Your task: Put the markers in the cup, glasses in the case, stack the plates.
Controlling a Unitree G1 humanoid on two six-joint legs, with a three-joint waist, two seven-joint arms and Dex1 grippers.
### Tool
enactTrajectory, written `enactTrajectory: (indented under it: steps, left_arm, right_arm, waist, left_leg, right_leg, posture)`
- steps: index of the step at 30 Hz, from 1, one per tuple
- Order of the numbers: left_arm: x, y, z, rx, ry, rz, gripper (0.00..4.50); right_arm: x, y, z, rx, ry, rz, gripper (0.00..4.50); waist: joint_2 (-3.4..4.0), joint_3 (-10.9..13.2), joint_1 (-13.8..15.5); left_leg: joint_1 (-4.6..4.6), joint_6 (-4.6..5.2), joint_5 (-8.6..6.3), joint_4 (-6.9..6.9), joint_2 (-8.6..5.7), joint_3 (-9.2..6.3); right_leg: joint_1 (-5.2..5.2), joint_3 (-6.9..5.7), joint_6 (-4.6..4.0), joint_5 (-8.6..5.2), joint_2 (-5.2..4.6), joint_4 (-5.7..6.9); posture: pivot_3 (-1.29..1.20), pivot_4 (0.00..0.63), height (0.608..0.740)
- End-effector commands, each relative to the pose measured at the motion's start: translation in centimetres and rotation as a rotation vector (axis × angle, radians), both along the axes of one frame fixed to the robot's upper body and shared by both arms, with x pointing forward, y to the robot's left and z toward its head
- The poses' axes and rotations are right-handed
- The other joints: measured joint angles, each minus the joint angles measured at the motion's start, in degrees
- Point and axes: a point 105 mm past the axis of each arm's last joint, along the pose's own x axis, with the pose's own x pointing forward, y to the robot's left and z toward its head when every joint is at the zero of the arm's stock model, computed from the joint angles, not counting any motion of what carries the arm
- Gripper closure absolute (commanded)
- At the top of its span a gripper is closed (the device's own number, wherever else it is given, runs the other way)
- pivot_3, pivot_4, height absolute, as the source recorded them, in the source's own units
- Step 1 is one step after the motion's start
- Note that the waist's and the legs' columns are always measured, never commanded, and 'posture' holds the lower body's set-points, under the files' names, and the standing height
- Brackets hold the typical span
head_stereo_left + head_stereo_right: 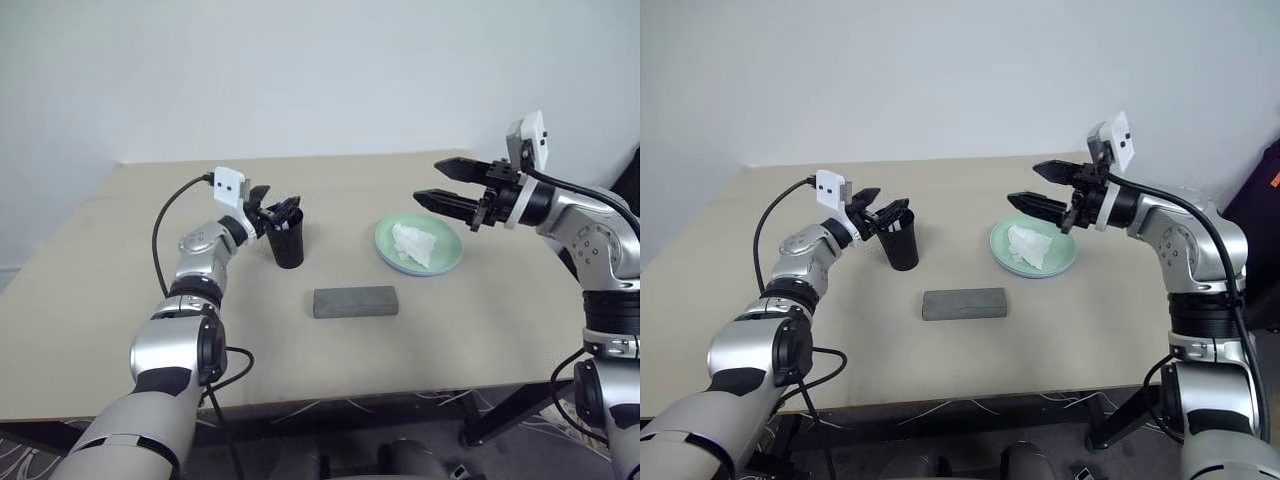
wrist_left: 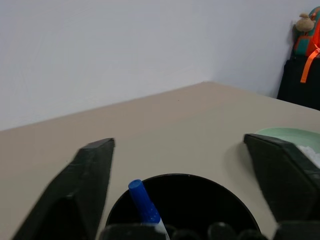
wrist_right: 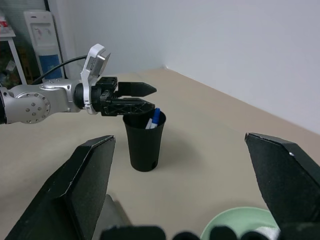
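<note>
Hovering released over the cup [image 1: 288, 243] — left tool [image 1: 278, 212]; right tool [image 1: 437, 184] released above tissue-topped green plate [image 1: 447, 262].

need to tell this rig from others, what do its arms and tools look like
Both arms have glossy silver shells with black joint sections. Each tool, left and right, has two black tapered fingers and a white camera block with two dark dots mounted on its wrist. Black cables loop along each arm.
</note>
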Motion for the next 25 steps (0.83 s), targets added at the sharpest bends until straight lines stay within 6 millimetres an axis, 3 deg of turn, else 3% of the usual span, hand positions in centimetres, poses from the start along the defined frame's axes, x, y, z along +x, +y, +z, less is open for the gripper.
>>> enactTrajectory:
  steps: [1, 2, 6, 10, 14, 19, 22, 25]
  left_arm:
    - [-0.2, 0.6, 3.4, 0.12, -0.158, -0.021, 0.04]
    - [-0.3, 0.6, 3.5, 0.152, -0.174, -0.03, 0.04]
    - [-2.4, 2.6, 7.2, 0.057, -0.186, -0.176, 0.04]
    - [-4.4, 4.0, 7.6, 0.109, -0.167, -0.217, 0.04]
    - [-7.7, 6.2, 7.6, 0.166, -0.119, -0.225, 0.04]
    - [-9.9, 6.1, 7.4, 0.192, -0.082, -0.245, 0.04]
    - [-11.5, 4.7, 7.3, 0.202, -0.09, -0.263, 0.04]
    - [-12.0, 4.5, 7.1, 0.199, -0.08, -0.246, 0.04]
  right_arm:
    - [-0.2, 0.1, 1.7, 0.01, -0.065, 0.007, 0.0]
    - [-0.2, 0.1, 1.7, 0.01, -0.064, 0.006, 0.0]
    - [-0.2, -0.3, 1.2, 0.004, -0.052, -0.002, 0.0]
    - [-0.1, -0.2, 1.1, 0.001, -0.048, -0.001, 0.0]
    - [0.3, 0.1, 0.8, 0.0, -0.036, 0.009, 0.0]
    - [0.2, 0.8, 0.4, 0.002, -0.022, 0.033, 0.0]
    - [0.0, 1.5, -0.2, 0.007, -0.007, 0.056, 0.0]
    - [-0.1, 1.7, -0.2, 0.012, -0.005, 0.063, 0.0]
  waist:
    - [0.0, 0.0, 0.0]
    - [0.0, 0.0, 0.0]
    - [0.0, 0.0, -0.2]
    - [0.02, 0.0, -0.5]
    - [0.02, 0.0, -0.9]
    - [0.02, 0.0, -0.7]
    - [0.02, 0.0, -0.6]
    - [0.02, 0.0, -0.7]
  left_leg:
    - [0.0, 0.0, 0.0, -0.01, 0.0, 0.0]
    - [-0.01, 0.0, 0.0, -0.01, 0.01, 0.0]
    - [-0.02, 0.0, 0.0, -0.04, 0.02, 0.01]
    - [0.04, -0.01, -0.01, -0.13, 0.28, 0.04]
    - [0.11, -0.01, -0.01, -0.13, 0.41, 0.05]
    - [0.09, -0.02, -0.01, -0.07, 0.49, 0.0]
    - [0.1, -0.04, -0.02, -0.08, 0.51, -0.01]
    - [0.1, -0.04, -0.02, -0.07, 0.5, 0.01]
  right_leg:
    - [0.0, 0.0, 0.0, 0.0, 0.0, 0.0]
    - [0.0, 0.0, 0.0, 0.0, 0.0, -0.01]
    - [-0.03, 0.01, -0.01, 0.0, 0.0, -0.02]
    - [-0.06, 0.05, -0.01, 0.0, 0.0, -0.01]
    - [-0.03, 0.06, -0.02, -0.01, -0.01, 0.02]
    - [-0.04, 0.03, -0.11, -0.07, -0.04, 0.02]
    - [-0.02, 0.04, -0.15, -0.09, -0.13, -0.01]
    - [-0.02, 0.05, -0.14, -0.09, -0.15, 0.0]
  posture:
    - [0.0, 0.0, 0.731]
    - [0.0, 0.0, 0.731]
    - [0.0, 0.0, 0.731]
    - [0.0, 0.0, 0.731]
    - [0.0, 0.0, 0.731]
    - [0.0, 0.0, 0.731]
    - [0.0, 0.0, 0.731]
    - [0.0, 0.0, 0.731]
